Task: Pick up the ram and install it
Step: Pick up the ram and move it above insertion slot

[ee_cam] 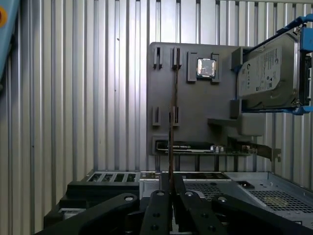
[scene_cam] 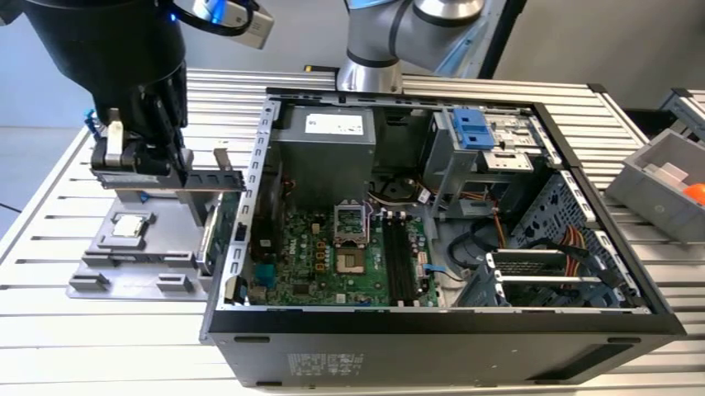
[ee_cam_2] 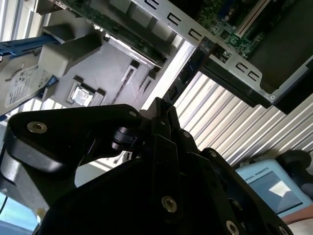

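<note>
Ram clamped edge-on in the hand, raised above the grey holder.
The thin stick could be twisted in so narrow a grip, or struck against the case wall close by; beyond, white labels are seen on the hard drive and the power supply, their print left unread.

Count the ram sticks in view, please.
1: the ram stick, seen edge-on, gripped in the hand above the gray tray. More may be hidden inside the computer case.
</note>
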{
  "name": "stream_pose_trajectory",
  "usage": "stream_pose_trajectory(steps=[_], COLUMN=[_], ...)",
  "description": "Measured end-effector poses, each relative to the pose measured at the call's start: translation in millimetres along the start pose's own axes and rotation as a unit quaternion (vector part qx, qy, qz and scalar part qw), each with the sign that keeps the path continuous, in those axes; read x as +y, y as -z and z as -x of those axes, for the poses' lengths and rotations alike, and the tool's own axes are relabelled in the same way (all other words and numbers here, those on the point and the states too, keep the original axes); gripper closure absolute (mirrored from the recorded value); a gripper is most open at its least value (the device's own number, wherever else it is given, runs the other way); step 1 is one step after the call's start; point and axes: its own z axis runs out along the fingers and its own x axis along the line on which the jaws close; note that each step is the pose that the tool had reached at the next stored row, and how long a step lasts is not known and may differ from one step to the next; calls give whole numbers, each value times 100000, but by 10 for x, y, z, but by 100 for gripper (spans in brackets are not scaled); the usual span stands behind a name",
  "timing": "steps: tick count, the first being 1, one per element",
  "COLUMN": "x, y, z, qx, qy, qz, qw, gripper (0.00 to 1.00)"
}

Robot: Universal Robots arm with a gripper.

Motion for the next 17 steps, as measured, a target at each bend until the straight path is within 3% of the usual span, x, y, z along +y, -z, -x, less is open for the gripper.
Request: stream_pose_trajectory(steps=[17], x=[-232], y=[11], z=[3], qx=[-2], qy=[0], qz=[4], qw=[100000], gripper=[100])
